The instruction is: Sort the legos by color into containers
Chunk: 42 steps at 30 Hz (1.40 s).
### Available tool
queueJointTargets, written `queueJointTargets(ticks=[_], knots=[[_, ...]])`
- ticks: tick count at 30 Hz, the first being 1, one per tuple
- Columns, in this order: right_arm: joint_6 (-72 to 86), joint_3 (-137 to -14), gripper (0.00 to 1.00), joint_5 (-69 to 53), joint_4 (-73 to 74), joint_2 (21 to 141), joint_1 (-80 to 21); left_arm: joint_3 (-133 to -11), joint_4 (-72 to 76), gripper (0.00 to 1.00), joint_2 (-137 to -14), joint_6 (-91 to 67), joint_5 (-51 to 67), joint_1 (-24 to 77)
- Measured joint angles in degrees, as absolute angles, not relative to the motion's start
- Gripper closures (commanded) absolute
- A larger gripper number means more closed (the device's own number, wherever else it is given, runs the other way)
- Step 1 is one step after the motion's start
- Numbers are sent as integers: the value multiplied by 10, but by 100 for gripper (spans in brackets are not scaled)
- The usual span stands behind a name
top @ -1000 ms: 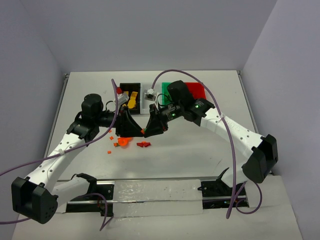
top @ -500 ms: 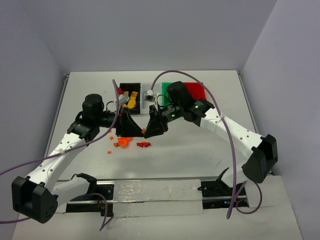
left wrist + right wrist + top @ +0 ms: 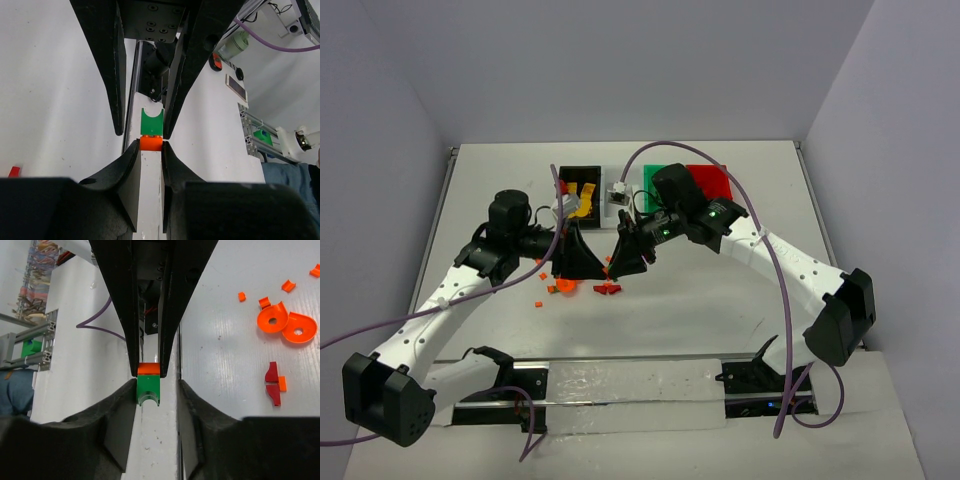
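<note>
Slight swing toward the near edge by the left gripper [image 3: 604,270] over the last second, baring more of the black bin [image 3: 582,178] behind it.

From the top camera: tip to tip with the right gripper [image 3: 616,266] high over the worktop [image 3: 720,300], just beyond the loose orange pieces [image 3: 565,287]; green bin [image 3: 653,172] well behind. Too small here to tell what sits between the tips.

From the left wrist: clamped on an orange brick [image 3: 150,143], with a green brick [image 3: 152,121] joined to its far face and standing between the other arm's fingers, daylight on one side.

From the right wrist: jaws plainly wider than the green brick, so open and gripping nothing; touching one finger at most. Shows that slack far better than either other view.

Probably splitting the pair. Close squarely on the green brick alone, keep the orange one pinned, then pull straight apart rather than pry, going lower first in case of a drop.
</note>
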<state>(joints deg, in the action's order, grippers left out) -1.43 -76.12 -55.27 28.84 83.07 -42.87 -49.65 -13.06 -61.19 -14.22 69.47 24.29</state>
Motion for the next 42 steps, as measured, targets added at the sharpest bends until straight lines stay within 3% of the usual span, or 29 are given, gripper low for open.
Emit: queueJointTargets(ticks=[5, 10, 18, 28, 32, 42], knots=[[-18, -761, 85, -558, 292, 831, -429, -496, -139, 100, -612, -129, 690, 243], [-23, -761, 100, -562, 297, 831, -429, -496, -145, 100, -612, -120, 687, 243], [-34, -761, 100, -566, 305, 830, -411, -497, -173, 100, -609, -84, 670, 243], [-66, -763, 100, -548, 338, 830, -298, -497, -221, 100, -612, -37, 586, 234], [-68, -792, 100, -464, 336, 857, -268, -545, -230, 100, -668, -35, 472, 234], [-49, -874, 100, -160, 271, 1005, -248, -816, -199, 100, -933, -44, 230, 236]])
